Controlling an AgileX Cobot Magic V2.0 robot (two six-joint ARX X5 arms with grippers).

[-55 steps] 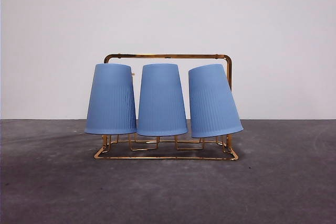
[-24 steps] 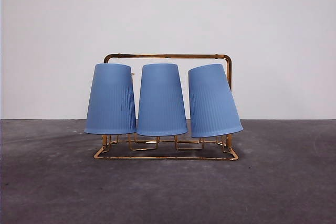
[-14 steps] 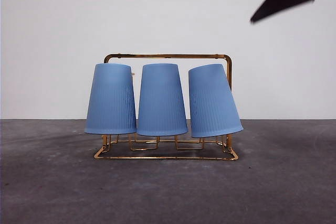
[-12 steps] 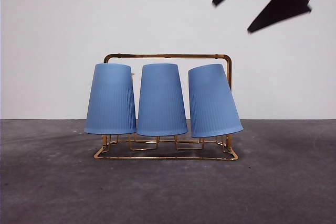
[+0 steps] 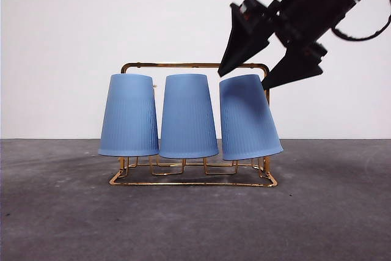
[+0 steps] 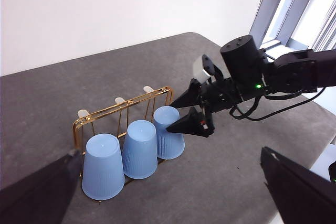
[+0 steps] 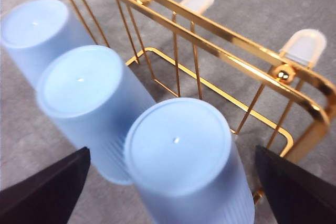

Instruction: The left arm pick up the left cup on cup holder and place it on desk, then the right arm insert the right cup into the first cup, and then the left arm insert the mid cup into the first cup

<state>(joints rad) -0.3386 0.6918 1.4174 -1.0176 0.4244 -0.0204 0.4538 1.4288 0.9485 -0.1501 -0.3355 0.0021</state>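
No legible txt anywhere.

Three blue ribbed cups: left cup (image 5: 129, 115), mid cup (image 5: 188, 116) upright-inverted, right cup (image 5: 247, 117) tilted, all on gold cup holder (image 5: 194, 65), mid-worktop (image 5: 195, 224).

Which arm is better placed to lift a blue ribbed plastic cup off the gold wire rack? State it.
Right, probably: the right gripper hangs open over the tilted blue cup; the left gripper sits far back, open.

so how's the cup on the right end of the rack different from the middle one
The right cup leans on the cup holder; the middle cup stands upright. The right tool, jaws open, hangs over the right cup; nothing is over the middle cup. Both are blue, ribbed and upside down.
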